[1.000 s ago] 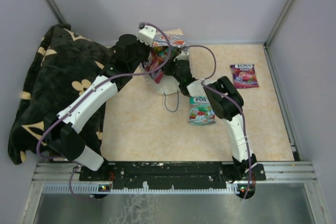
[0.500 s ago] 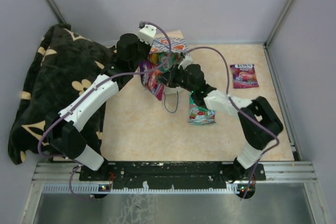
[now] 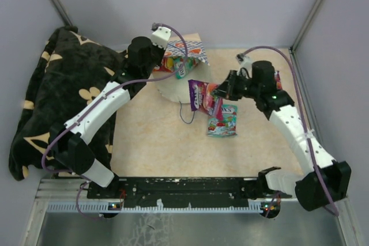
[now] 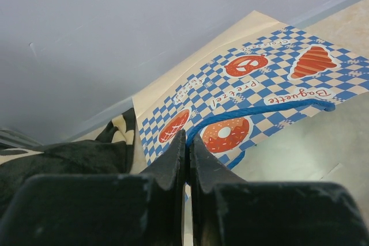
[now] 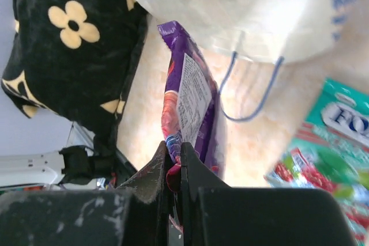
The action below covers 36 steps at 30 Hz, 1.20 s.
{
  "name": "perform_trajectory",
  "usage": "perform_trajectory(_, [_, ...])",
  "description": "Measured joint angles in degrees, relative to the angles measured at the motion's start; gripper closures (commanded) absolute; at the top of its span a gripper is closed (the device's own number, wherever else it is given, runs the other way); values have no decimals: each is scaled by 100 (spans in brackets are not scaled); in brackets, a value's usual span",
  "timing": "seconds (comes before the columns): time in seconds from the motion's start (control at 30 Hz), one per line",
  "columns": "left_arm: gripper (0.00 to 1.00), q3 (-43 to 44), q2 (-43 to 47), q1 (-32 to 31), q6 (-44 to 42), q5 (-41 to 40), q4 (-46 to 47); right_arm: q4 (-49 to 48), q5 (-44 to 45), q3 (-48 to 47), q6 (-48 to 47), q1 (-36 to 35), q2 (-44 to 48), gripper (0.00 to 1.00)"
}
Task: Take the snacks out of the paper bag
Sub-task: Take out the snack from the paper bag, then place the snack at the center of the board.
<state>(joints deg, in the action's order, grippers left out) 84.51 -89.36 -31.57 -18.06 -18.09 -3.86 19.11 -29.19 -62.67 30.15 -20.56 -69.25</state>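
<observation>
While the left gripper [image 4: 185,137] pinches the blue string handle of the cream-white, blue-checkered paper bag [image 4: 271,79], the right gripper [image 5: 174,149] clamps a glossy purple candy packet [image 5: 193,93] between narrow jaws.

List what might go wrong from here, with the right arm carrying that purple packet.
1. The right fingers pinch the purple packet by one edge only. It looks glossy, so it may slip out and drop.
2. The left fingers grip the paper bag by the blue string. The tipped bag may tear, or spill the packets in its mouth.
</observation>
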Motion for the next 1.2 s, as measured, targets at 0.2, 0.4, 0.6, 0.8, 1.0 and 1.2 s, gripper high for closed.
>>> perform_trajectory(0.2, [94,0,0,20,13,-15,0,627,-1073,621,212,2031,1021,100])
perform_trajectory(0.4, [95,0,0,20,44,-13,0,-284,-1211,1270,887,3108,568,100])
perform_trajectory(0.6, [95,0,33,20,101,-11,-2,-2011,-623,1545,2120,3263,-625,100])
perform_trajectory(0.8, [95,0,52,20,157,-9,-2,-3716,507,1692,3250,3272,-1130,100])
perform_trajectory(1.0, [95,0,57,20,157,-7,0,-5333,1333,2566,4164,3276,-2041,100])
perform_trajectory(1.2, [96,0,57,20,184,52,-2,-5786,1517,2708,4581,3226,-3215,100])
